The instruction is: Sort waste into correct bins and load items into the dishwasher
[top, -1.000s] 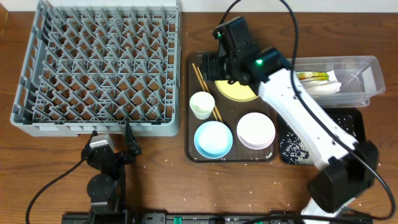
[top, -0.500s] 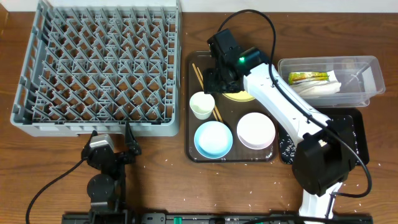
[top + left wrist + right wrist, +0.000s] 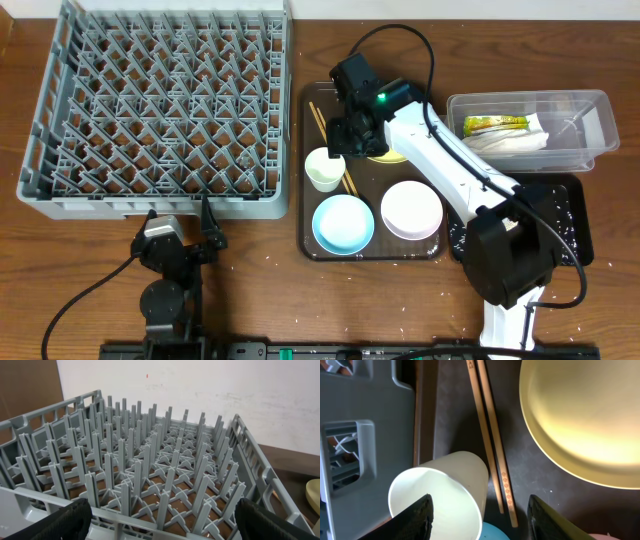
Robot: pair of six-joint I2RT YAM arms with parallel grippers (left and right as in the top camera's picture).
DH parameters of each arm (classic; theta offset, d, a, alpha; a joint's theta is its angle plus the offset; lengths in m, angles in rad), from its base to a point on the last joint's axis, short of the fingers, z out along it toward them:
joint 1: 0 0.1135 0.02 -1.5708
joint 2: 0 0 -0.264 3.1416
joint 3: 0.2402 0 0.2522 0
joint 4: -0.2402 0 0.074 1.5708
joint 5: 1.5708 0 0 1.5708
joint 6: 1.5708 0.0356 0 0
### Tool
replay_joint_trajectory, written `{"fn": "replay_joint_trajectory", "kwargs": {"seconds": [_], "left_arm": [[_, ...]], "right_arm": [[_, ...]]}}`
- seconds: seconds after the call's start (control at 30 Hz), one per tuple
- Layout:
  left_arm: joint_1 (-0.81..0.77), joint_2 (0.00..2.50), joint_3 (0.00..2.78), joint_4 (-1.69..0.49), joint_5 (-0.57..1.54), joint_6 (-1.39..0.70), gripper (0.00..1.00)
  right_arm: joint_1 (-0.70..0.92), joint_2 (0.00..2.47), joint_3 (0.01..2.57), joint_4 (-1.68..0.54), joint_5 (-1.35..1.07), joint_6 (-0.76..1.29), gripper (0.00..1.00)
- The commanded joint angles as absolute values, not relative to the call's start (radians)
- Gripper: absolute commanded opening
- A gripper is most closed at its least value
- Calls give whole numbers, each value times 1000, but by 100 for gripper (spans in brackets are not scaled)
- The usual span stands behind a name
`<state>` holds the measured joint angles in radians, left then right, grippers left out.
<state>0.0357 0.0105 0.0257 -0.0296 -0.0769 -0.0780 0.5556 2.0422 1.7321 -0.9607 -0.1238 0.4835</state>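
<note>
The right jaws stand open just above the brown tray (image 3: 455, 410). The chopsticks (image 3: 490, 460) lie below their gap, long axis across the closing line, with the small white cup (image 3: 437, 495) crowding one finger. The left jaws, also open, sit well apart, facing the rack (image 3: 160, 475).

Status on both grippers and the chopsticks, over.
Right gripper open over chopsticks, nothing held. Left gripper open, empty, facing dish rack. White cup close beside chopsticks on brown tray.
</note>
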Motion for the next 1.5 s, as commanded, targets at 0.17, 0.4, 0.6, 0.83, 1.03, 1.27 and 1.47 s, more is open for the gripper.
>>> {"fn": "replay_joint_trajectory", "kwargs": {"seconds": [0.17,0.4,0.6,0.83,1.03,1.27,1.47], "left_arm": [[39,5,4,-64,-82,-76,92],[39,5,4,-64,-82,-76,92],[39,5,4,-64,-82,-76,92],[39,5,4,-64,-82,-76,92],[39,5,4,-62,-69,-76,92],[39,5,33,-63,-59,-161,92],[39,53,111,-67,-54,-276,92]], "right_arm": [[577,2065,1733,-965,-115,490,57],[592,2098,1718,-966,-117,490,47],[631,2142,1718,-968,-116,490,36],[636,2148,1717,-967,-101,493,7],[627,2147,1719,-986,-80,493,1],[524,2034,1720,-996,-187,434,1],[419,1907,1720,-1023,-279,379,1]]}}
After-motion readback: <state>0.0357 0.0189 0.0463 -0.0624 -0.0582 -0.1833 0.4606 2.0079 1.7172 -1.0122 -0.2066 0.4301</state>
